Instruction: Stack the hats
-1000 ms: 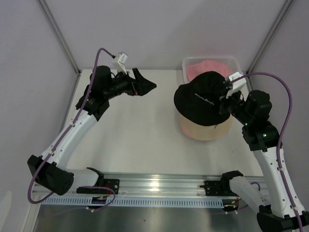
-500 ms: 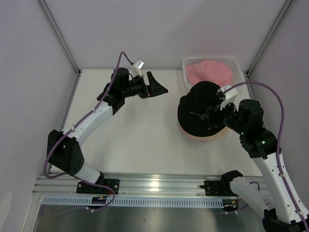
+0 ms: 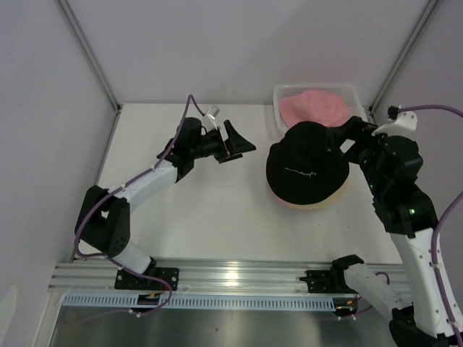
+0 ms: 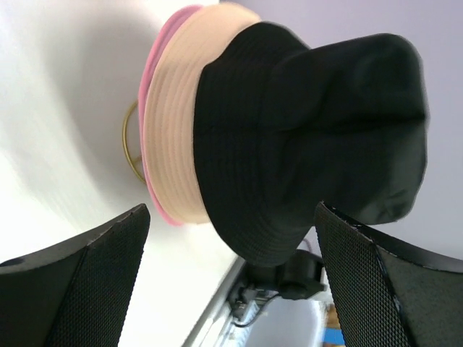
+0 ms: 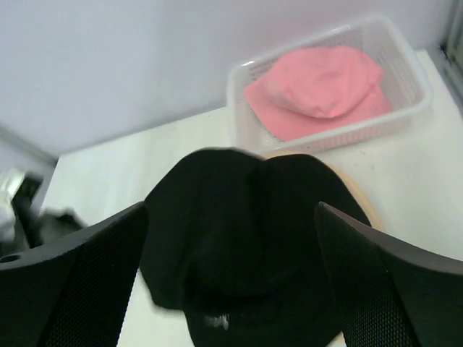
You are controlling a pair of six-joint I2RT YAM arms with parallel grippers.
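Right pincer [image 3: 343,137], mine, right of centre: jaws wide, empty.
Left pincer [image 3: 242,144], mine, centre-left: jaws wide, empty.
Black hat [image 3: 304,172], centre-right: topmost, over beige hat [image 4: 173,130] and pink hat [image 4: 152,72].
Second pink hat [image 3: 312,108], upper right: inside clear bin [image 3: 353,92].
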